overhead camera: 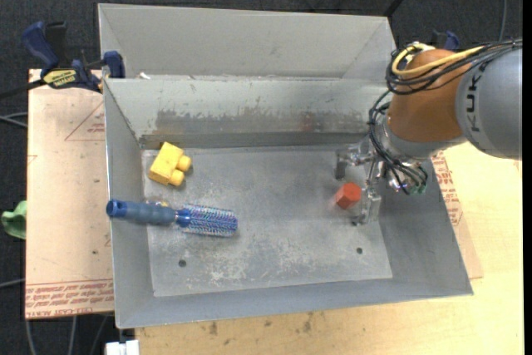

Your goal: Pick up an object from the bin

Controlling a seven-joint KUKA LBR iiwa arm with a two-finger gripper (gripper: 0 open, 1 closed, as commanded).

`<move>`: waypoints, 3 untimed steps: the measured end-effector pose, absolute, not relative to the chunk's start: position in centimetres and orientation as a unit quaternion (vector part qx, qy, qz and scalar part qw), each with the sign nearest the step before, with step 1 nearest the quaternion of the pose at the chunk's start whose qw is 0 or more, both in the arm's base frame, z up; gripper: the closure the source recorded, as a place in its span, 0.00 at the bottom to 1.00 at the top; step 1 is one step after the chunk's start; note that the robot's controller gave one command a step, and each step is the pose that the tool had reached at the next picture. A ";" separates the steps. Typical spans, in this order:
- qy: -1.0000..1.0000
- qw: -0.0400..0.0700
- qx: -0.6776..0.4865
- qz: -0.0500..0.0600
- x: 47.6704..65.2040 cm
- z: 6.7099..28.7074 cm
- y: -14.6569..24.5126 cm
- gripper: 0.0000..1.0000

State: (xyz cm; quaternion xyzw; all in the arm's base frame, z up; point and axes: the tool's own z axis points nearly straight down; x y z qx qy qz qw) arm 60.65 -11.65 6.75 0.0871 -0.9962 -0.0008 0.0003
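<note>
My gripper (353,189) is low over the bin floor at the right side, near the right wall. Its two fingers stand apart, one toward the back and one toward the front. A small red-orange block (347,196) sits between them on the bin floor. The fingers do not look pressed against it.
A yellow toy block (169,164) lies at the back left of the bin floor. In front of it, along the left side, lies a blue hairbrush (176,217) with its handle pointing left. The arm with its orange cover and cables reaches in over the right rim.
</note>
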 end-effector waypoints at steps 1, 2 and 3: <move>-0.996 -0.001 0.087 -0.001 60.7 7.0 -11.7 1.00; -0.996 -0.001 0.087 -0.001 60.7 7.0 -11.7 0.00; -1.000 -0.001 0.014 -0.002 60.6 7.0 -5.9 0.00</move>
